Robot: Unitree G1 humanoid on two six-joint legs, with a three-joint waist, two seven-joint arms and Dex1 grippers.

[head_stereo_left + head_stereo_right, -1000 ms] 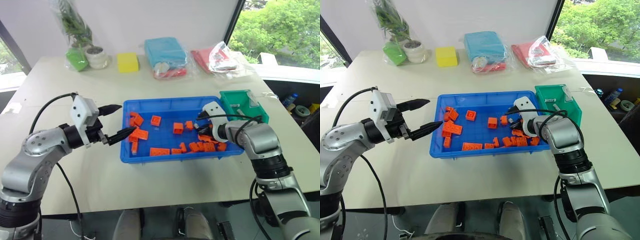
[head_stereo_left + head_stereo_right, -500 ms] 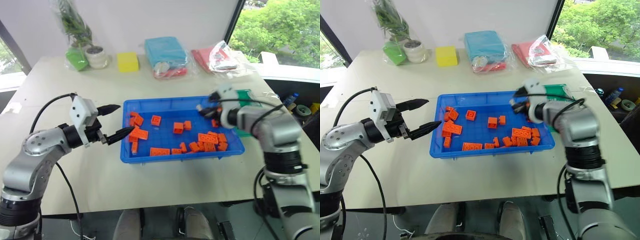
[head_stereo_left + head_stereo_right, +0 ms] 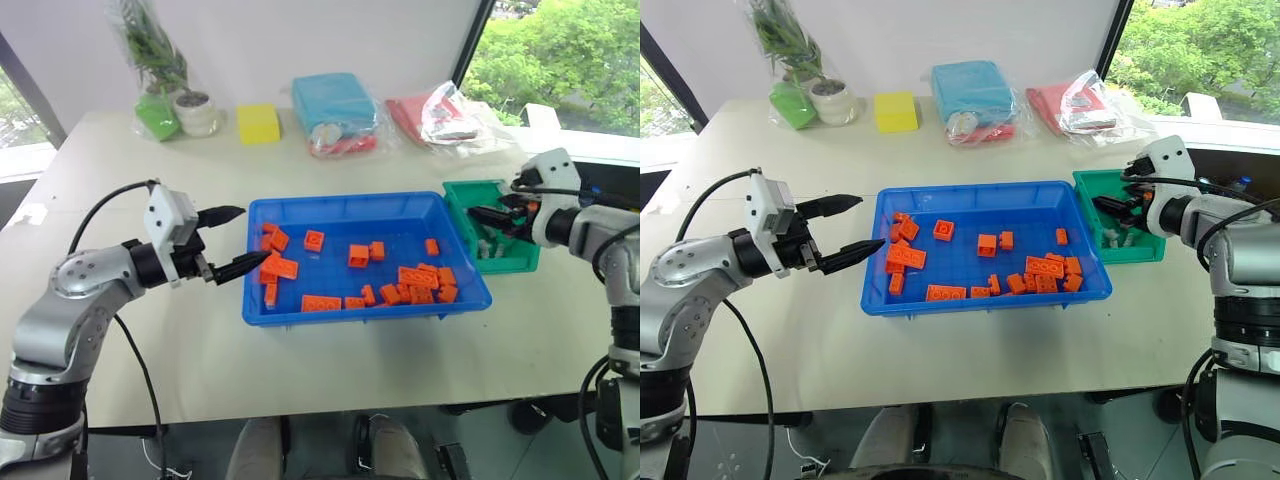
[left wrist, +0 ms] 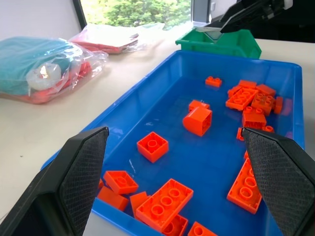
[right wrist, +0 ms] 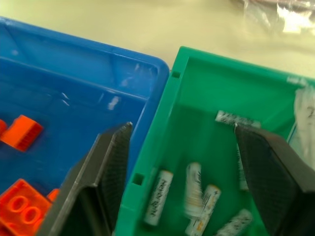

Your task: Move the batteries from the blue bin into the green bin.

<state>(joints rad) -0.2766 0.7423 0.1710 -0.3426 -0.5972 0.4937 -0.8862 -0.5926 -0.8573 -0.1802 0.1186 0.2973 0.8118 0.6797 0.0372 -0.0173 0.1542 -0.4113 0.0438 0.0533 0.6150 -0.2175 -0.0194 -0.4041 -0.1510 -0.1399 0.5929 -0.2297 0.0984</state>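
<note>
The blue bin (image 3: 345, 201) lies mid-table with several orange bricks (image 3: 418, 278) in it. Against its right end stands the green bin (image 3: 520, 262). Several batteries (image 5: 157, 197) lie on the green bin's (image 5: 197, 78) floor, and one (image 5: 193, 186) looks blurred. My right gripper (image 3: 490, 214) hovers just above this bin, open with nothing between its fingers (image 5: 106, 167). My left gripper (image 3: 236, 240) is level at the blue bin's left rim. It is open and empty, with its fingers (image 4: 83, 167) pointing across the bricks.
Along the table's far side sit a bagged plant (image 3: 150, 60), a yellow block (image 3: 258, 123), a teal bagged package (image 3: 333, 105) and a red bagged item (image 3: 440, 115). The table's right edge runs close behind the green bin.
My right gripper has risen from the blue bin's right end, swung right over the green bin and gone from shut to open. The left arm has stayed put.
</note>
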